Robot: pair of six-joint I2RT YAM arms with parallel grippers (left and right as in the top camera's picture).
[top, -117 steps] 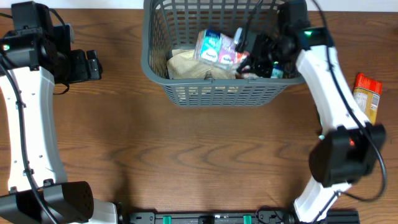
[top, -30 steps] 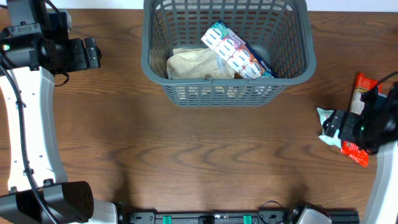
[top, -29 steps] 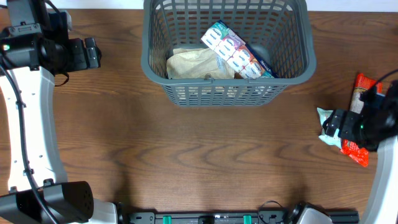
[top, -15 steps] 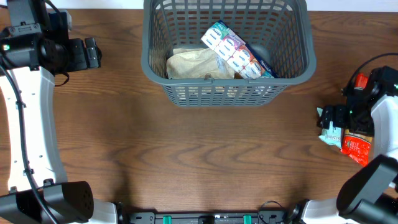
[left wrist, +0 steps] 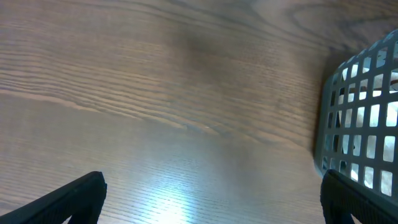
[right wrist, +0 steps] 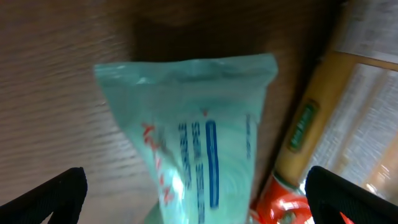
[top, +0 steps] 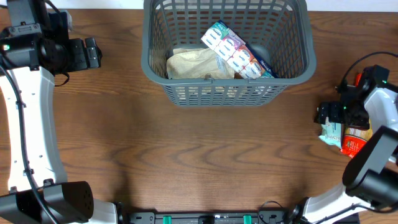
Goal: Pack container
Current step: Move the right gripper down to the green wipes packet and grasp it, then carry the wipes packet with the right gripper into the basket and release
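- Container (top: 147,62), a large dark grey plastic basket with slotted lattice walls and a thick rim, stands at the far middle of the table (top: 186,155). The left wrist view catches only one lattice corner of it, at its right edge.
- Inside it, seen only from overhead, a crumpled beige packet (top: 193,63) lies to the left. A glossy multi-pack (top: 233,48) of pastel squares lies diagonally against that packet's right side.
- Right gripper (top: 331,117) sits low at the table's right edge, well apart from the container, with its jaws spread wide. In the right wrist view a dark fingertip (right wrist: 50,199) shows in each lower corner, and a mint-green packet (right wrist: 193,130) lies between them with a gap on both sides, held by neither.
- That packet is smooth, shiny film with a flat crimped end and blue and red print. From overhead its pale lower half shows below the gripper.
- A red and yellow packet (right wrist: 339,106) with fine print lies against the mint-green one. From overhead the right arm covers much of it.
- Left gripper (top: 92,53) hovers at the table's left side, near the container's left wall. Its jaws are wide apart, and the left wrist view shows only bare, glossy wood grain between the two dark fingertips (left wrist: 74,196).
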